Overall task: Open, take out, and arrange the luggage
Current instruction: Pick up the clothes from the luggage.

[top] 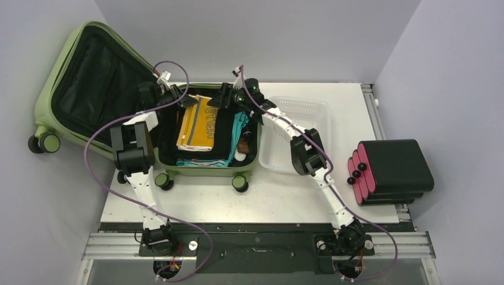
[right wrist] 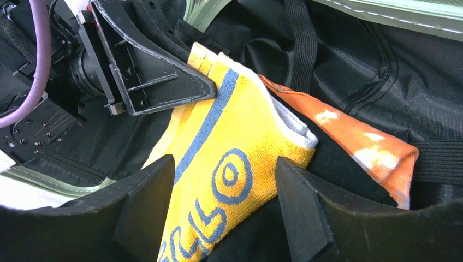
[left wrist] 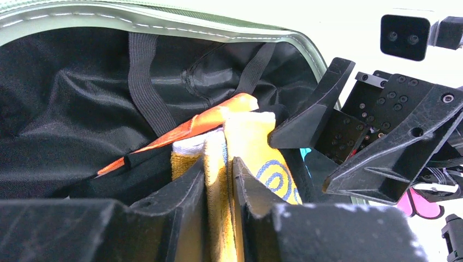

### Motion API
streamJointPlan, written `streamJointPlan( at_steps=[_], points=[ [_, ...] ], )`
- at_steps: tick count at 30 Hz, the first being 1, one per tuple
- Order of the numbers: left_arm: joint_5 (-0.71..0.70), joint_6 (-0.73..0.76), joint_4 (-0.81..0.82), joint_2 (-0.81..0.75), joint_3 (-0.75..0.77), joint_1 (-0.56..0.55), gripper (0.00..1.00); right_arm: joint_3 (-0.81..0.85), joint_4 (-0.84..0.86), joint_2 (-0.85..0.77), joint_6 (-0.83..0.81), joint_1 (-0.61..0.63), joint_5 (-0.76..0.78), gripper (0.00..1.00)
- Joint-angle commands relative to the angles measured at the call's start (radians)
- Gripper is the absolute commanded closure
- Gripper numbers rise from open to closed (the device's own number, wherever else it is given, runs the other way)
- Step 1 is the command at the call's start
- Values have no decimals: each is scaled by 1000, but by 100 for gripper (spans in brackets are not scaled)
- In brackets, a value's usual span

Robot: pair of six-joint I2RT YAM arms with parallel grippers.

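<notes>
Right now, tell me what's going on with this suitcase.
Both arms are reaching into the green suitcase, which lies open on the table. The left gripper is pinched on the far edge of a folded yellow towel inside it. The right gripper hangs open with a finger on either side of the same towel. The white basket beside the suitcase holds nothing that I can see, so unpacking looks barely begun.

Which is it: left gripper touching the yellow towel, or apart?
Touching. Left wrist view: the left gripper has its fingers pressed on both sides of the yellow towel.
</notes>
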Motion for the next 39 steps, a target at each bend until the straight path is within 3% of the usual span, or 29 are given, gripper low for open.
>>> streamJointPlan(
  at_steps=[1,6,18,39],
  points=[
    [33,-9,61,9,52,-4,87,5,29,-16,16,-11,-5,37],
    [33,-10,59,7,55,-1,100,6,-17,-35,20,-17,-13,40],
    [51,-37,87,1,54,9,100,8,38,-88,92,-79,-53,43],
    [135,-265,410,-63,-46,31,100,20,47,-28,70,-13,-35,40]
  ],
)
